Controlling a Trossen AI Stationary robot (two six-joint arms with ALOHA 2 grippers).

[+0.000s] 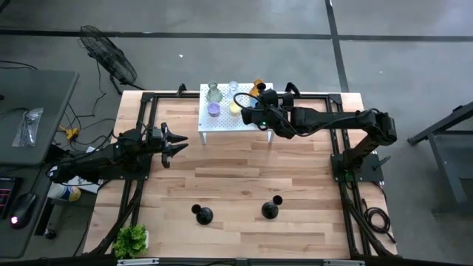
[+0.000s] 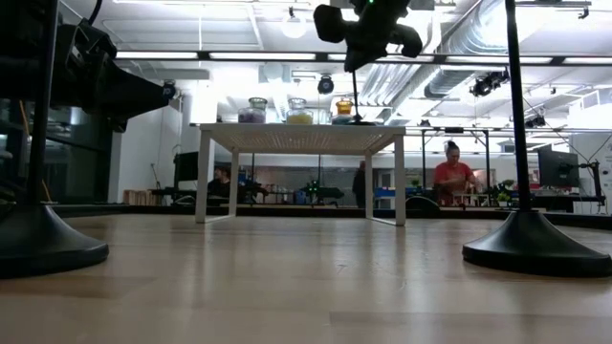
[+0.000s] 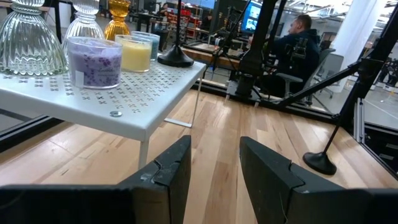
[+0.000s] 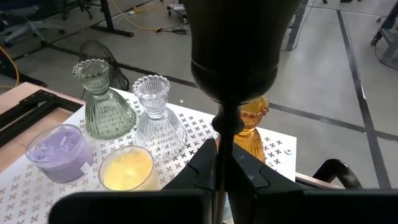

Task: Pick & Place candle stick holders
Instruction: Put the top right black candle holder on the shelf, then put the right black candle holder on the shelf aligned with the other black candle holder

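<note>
If the right pincer [image 4: 222, 163], shut tight on the black holder [image 4: 233, 56], tips it over the white stand [image 1: 222, 122], it may bump the amber glass [image 4: 254, 130].

Two black candle stick holders stand upright on the near part of the table, one left [image 1: 202, 214] and one right [image 1: 270, 209], each with a round flared base and thin stem. A third black holder [image 3: 176, 57] stands on the far white stand. Beside it stand a greenish ribbed glass [image 4: 105, 106], a clear ribbed glass [image 4: 158, 121], an amber glass [image 4: 252, 127], a purple candle jar [image 4: 61, 151] and a yellow candle jar [image 4: 127, 169].
</note>
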